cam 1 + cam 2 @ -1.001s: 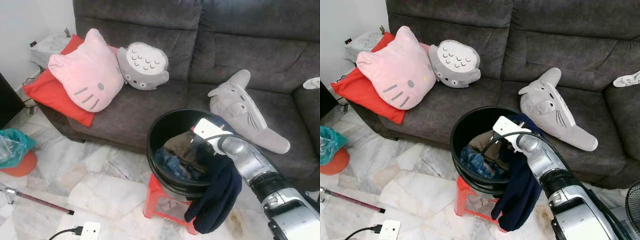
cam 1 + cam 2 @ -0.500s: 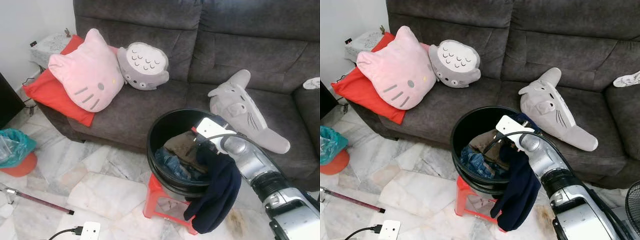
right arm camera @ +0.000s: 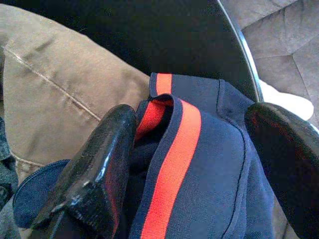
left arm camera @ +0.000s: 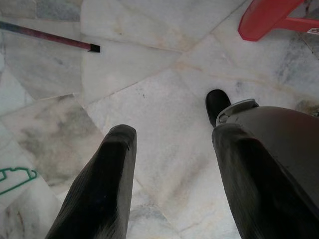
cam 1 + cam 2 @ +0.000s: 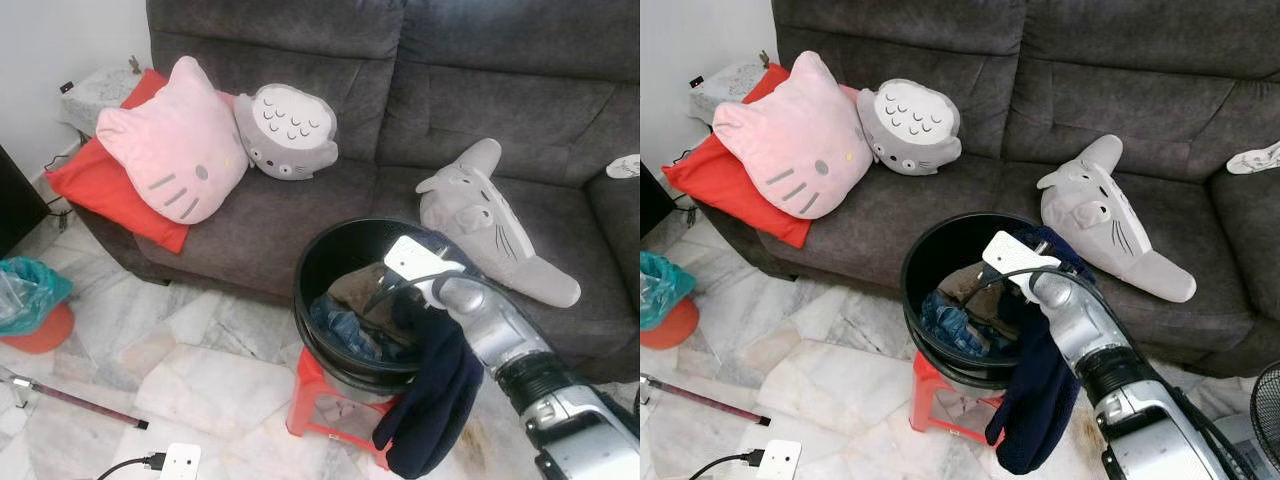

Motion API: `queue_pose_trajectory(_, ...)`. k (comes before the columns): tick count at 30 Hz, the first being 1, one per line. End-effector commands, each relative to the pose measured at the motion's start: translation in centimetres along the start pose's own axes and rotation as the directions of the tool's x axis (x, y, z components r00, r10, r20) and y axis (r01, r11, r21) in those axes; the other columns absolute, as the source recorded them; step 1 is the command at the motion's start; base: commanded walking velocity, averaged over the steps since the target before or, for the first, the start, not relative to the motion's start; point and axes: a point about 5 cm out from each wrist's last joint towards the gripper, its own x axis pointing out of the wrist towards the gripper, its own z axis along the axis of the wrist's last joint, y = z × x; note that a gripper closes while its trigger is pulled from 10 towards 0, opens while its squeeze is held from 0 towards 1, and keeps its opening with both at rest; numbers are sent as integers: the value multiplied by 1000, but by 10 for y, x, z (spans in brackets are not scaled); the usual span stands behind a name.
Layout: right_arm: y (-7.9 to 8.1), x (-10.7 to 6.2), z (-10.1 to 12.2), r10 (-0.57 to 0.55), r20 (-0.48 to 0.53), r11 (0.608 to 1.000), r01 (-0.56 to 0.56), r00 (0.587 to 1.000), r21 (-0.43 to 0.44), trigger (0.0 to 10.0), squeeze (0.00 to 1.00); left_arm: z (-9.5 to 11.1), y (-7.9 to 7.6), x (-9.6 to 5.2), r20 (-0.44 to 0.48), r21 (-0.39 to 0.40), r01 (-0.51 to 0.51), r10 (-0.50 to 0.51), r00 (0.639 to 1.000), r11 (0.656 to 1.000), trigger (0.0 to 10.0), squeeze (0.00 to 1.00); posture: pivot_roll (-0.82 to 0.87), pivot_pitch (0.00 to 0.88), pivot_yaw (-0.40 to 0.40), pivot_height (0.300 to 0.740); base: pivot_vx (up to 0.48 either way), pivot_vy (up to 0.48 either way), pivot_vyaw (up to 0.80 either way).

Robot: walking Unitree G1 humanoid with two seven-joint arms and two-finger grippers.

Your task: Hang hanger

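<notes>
A green hanger (image 4: 15,180) lies on the marble floor, just off to one side of my left gripper (image 4: 172,134), which hangs open above the tiles. My right gripper (image 3: 194,124) reaches into a black bucket (image 5: 325,250) of clothes and is open. Between its fingers (image 3: 107,149) lies the red-striped edge of a navy garment (image 3: 209,164). That navy garment (image 5: 435,400) drapes over the bucket's rim and hangs down under my right forearm (image 5: 490,330). Brown cloth (image 3: 55,94) and blue denim (image 5: 340,330) fill the bucket.
The bucket stands on a red stool (image 5: 315,395) before a dark grey sofa (image 5: 480,90) with a pink cat cushion (image 5: 170,150), a red cushion (image 5: 95,185) and grey plush toys (image 5: 490,220). A rod (image 5: 75,403) lies on the floor.
My right wrist has barely moved over the bucket, and the navy garment hangs a little lower.
</notes>
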Motion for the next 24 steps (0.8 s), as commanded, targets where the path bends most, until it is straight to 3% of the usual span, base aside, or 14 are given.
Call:
queue_pose_trajectory(1, 3, -1, 2, 14, 11, 1000, -14, 1000, -3, 10000, 0, -7, -1, -2, -25, -12, 0, 0, 1000, 1000, 10000, 0, -90, 83, 12, 740, 0, 0, 0)
queue_pose_trajectory(11, 3, -2, -8, -7, -45, 995, 2, 999, -97, 10000, 0, -7, -1, -2, -26, -11, 1, -1, 1000, 1000, 10000, 0, -92, 75, 10, 740, 0, 0, 0)
queue_pose_trajectory(18, 1, -2, -10, -28, -55, 996, 23, 998, -88, 10000, 0, -8, -2, -2, -26, -10, 1, -1, 1000, 1000, 10000, 0, -91, 72, 10, 740, 0, 0, 0)
queue_pose_trajectory(24, 1, -2, -14, -53, -76, 991, 43, 996, -130, 10000, 0, -8, -2, -2, -26, -13, 1, -1, 1000, 1000, 10000, 0, -90, 71, 9, 740, 0, 0, 0)
